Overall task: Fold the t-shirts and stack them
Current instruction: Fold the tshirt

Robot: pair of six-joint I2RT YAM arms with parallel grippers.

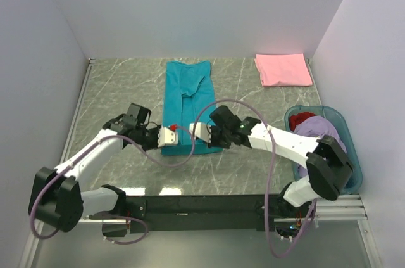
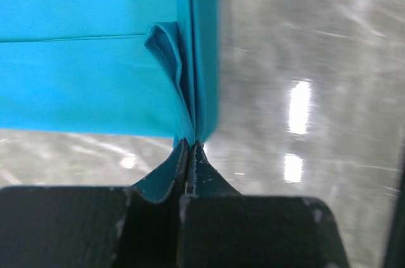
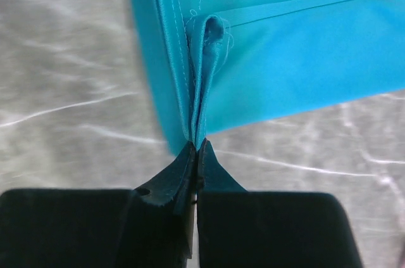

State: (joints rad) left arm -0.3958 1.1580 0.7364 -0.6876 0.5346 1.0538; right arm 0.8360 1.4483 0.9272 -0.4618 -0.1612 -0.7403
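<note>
Lying lengthwise mid-table (image 1: 253, 173), teal t-shirt (image 1: 188, 100) is folded into a long strip, hem toward the arms. Basket (image 1: 355, 170) at right edge holds lavender t-shirt (image 1: 319, 132) and red t-shirt (image 1: 304, 118). Folded pink t-shirt (image 1: 283, 70) sits in far right corner. Left gripper (image 2: 192, 147) is pinched tight on near-left hem corner, right gripper (image 3: 197, 147) pinched tight on near-right corner.

Bare table (image 1: 120, 90) flanks the teal t-shirt (image 1: 188, 90), and a basket (image 1: 326, 109) blocks the right edge.
</note>
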